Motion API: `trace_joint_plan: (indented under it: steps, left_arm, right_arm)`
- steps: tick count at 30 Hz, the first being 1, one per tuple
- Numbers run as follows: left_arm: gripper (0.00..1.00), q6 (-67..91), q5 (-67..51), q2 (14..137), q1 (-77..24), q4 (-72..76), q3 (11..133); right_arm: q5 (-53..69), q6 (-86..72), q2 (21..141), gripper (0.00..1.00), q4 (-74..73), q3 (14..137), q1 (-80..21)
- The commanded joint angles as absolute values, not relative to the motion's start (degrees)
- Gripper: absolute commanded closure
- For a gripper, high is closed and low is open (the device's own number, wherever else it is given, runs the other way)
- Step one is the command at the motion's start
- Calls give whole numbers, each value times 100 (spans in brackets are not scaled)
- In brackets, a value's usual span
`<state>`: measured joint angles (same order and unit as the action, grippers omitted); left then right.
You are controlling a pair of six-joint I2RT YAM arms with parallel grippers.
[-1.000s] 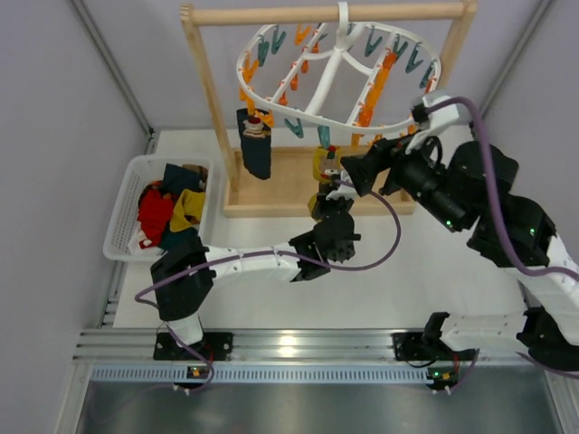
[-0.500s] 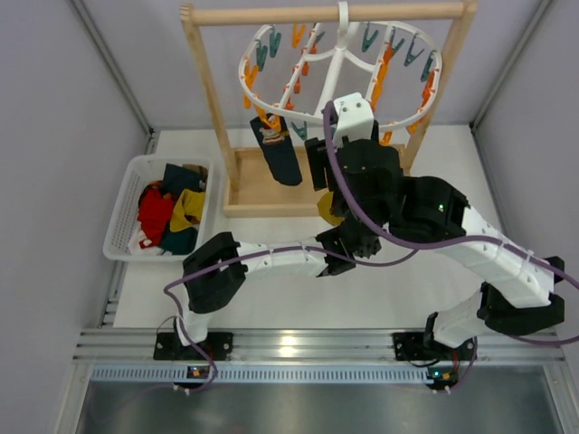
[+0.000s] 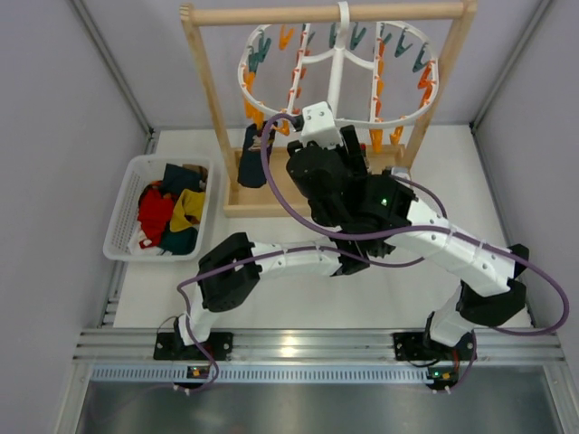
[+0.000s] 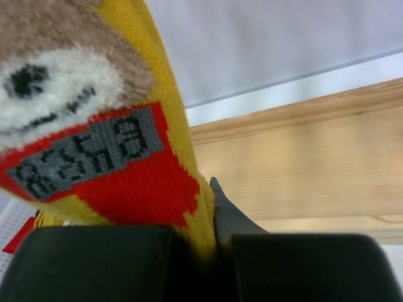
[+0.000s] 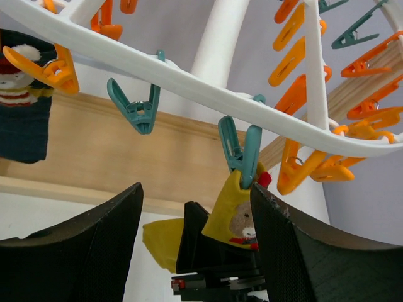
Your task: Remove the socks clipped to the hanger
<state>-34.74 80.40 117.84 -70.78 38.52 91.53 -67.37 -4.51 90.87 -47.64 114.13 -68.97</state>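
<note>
The white hanger (image 3: 339,61) hangs from the wooden rack with orange and teal clips. In the right wrist view a teal clip (image 5: 242,151) on the hanger ring (image 5: 189,75) holds a yellow bear sock (image 5: 234,211). My left gripper (image 4: 211,226) is shut on the lower part of that yellow sock (image 4: 119,126). My right gripper (image 5: 195,192) is open, with its fingers still short of the sock just below the teal clip. A navy sock (image 3: 252,155) hangs from an orange clip (image 5: 49,70) at the left. In the top view my right arm (image 3: 362,203) hides the yellow sock.
The light wooden rack frame (image 3: 206,81) stands on a wooden base (image 3: 242,204) behind the arms. A white basket (image 3: 125,206) at the left holds several socks in red, yellow and navy. My left arm (image 3: 280,262) reaches under my right arm.
My right arm has swung to the left under the hanger. The hanger has turned and the navy sock swung. My left gripper has shifted slightly right.
</note>
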Motion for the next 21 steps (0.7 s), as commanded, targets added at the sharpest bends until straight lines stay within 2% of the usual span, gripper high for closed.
trace_joint_plan:
  steps: [1, 17, 21]
  left_arm:
    - [100, -3604, 8060, 11786, -7181, 3990, 9422]
    - [100, -3498, 7998, 11663, -7277, 3981, 9413]
    - [100, -3454, 7972, 11619, -7312, 3981, 9308]
  right_arm:
    - [-7172, -343, 9176, 34, -4834, 11602, -6751]
    - [-7559, 501, 8798, 36, -3736, 10512, -6267]
    - [-7559, 992, 8736, 37, -3017, 10196, -6100]
